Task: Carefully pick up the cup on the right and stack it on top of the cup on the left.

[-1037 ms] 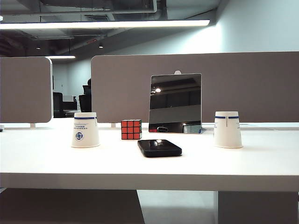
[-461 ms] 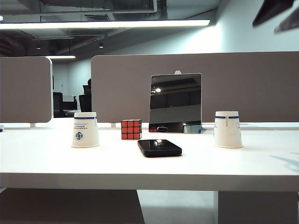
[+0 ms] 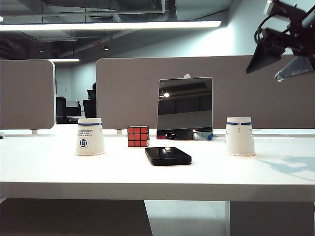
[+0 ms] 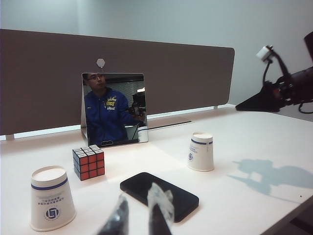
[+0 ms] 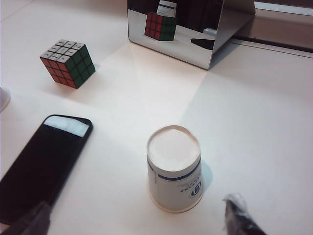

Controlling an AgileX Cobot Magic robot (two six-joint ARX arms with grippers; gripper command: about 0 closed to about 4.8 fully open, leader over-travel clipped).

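Two white paper cups stand upside down on the white table. The left cup [image 3: 90, 136] [image 4: 51, 198] has a blue logo; the right cup [image 3: 240, 136] [image 4: 201, 152] [image 5: 174, 169] has a blue band. My right gripper [image 3: 278, 65] [image 5: 134, 221] hangs high above and to the right of the right cup. It is open wide, with nothing between its fingers. My left gripper [image 4: 138, 215] hangs high near the table's front, with a narrow gap between its fingers and nothing in it. It does not show in the exterior view.
A black phone [image 3: 168, 156] [image 5: 41, 164] lies between the cups. A colour cube [image 3: 138, 136] [image 5: 68, 62] and a standing mirror [image 3: 185, 108] [image 5: 186, 29] are behind it. A grey partition [image 3: 206, 91] runs along the table's back edge.
My right arm has come down into the exterior view from the top right corner and moved left toward the right cup. Its shadow now falls on the table. The cups have not moved.
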